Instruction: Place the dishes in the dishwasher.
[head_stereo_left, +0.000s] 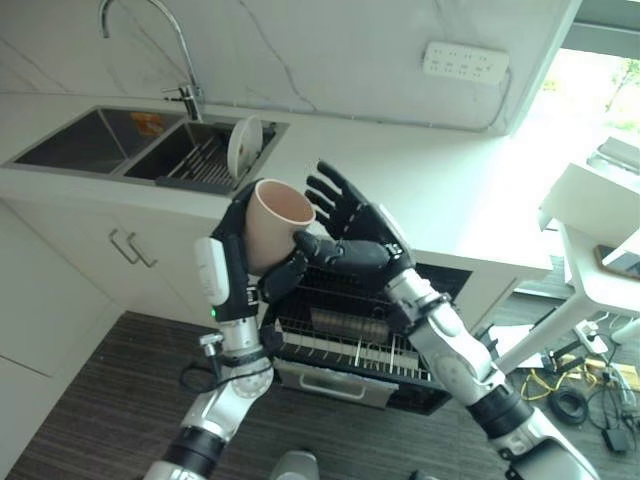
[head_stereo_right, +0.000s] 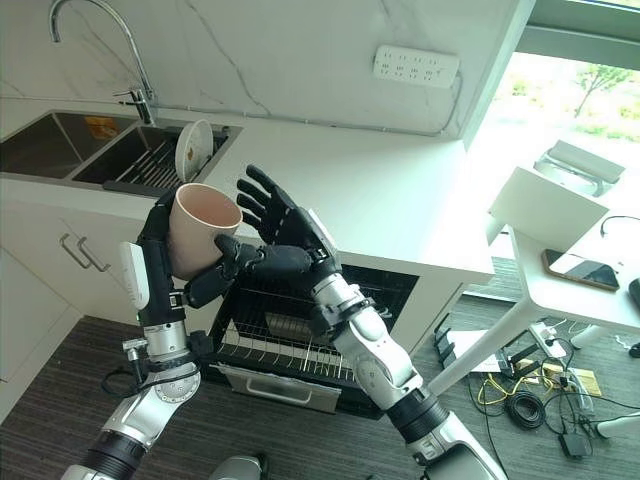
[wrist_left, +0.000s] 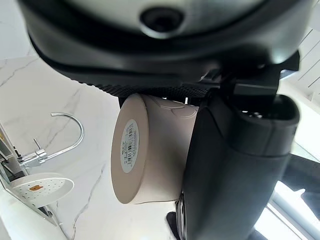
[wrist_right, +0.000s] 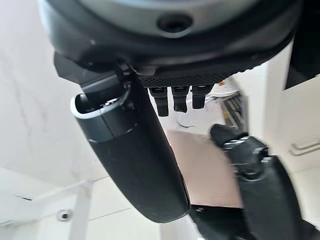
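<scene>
Cup, beige, held up in the air above the open dishwasher, mouth tilted up and toward the right hand. Left hand has fingers and thumb curled round the cup's body; left wrist view shows the cup's base with a barcode sticker, the thumb pressed along its side. Right hand just beside the cup on its right: fingers spread and straight, pointing up; thumb reaches across toward the cup's lower side, close to the left hand's thumb. Cannot tell whether it touches the cup.

Dishwasher rack pulled out below both hands, wire, with a pale dish lying in it. White table runs behind. Double sink set in it at far left, tall tap behind. White plate stands on edge in the sink's nearer basin, on a wire rack. Socket strip on the marble wall.
</scene>
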